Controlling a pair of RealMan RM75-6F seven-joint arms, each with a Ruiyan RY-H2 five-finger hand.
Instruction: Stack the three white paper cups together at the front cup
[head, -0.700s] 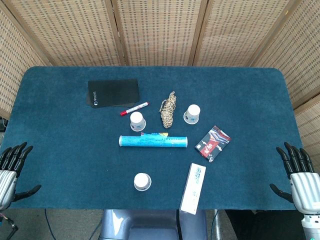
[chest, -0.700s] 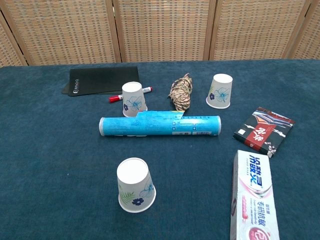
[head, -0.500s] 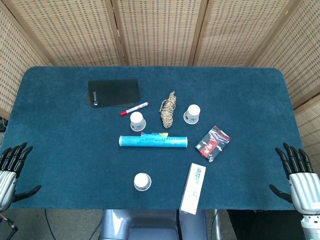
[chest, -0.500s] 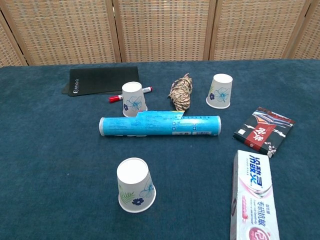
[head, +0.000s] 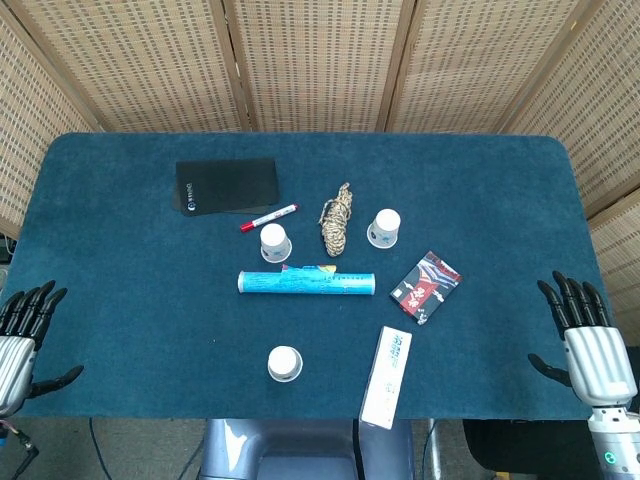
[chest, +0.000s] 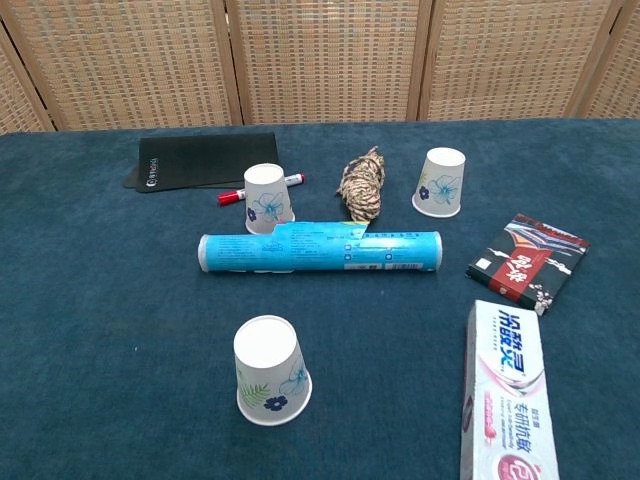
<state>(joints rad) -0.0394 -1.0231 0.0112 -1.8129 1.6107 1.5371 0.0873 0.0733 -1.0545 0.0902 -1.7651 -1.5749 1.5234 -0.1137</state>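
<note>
- Currently both hands sit at the near corners of the blue table (head: 120, 300), well apart from every object.
- Left hand (head: 18, 340): at the near left edge, back of hand up, dark fingers spread and pointing away from the robot, thumb out to the side; holds nothing.
- Right hand (head: 585, 345): at the near right edge, same pose, fingers fanned apart, thumb out toward the table; holds nothing.
- Neither hand shows in the chest view.
- Front cup (chest: 270, 371): white paper cup with leaf and flower print, upside down, alone near the front edge, left of centre.
- Second cup (chest: 269, 199): upside down, further back, just behind the blue tube (chest: 320, 251), with the red-capped marker (chest: 262, 189) just behind it.
- Third cup (chest: 441, 182): upside down, back right, beside the coil of twine (chest: 362, 186).
- Blue tube lies on its side across the table between the front cup and the two rear cups.
- Toothpaste box (chest: 508, 390): flat, near right of the front cup, running toward the front edge.
- Red-and-black packet (chest: 528, 262): flat, behind the toothpaste box, right of the tube.
- Black pouch (chest: 205, 160): flat at back left.
- Woven screen (chest: 330, 60) stands behind the table.
</note>
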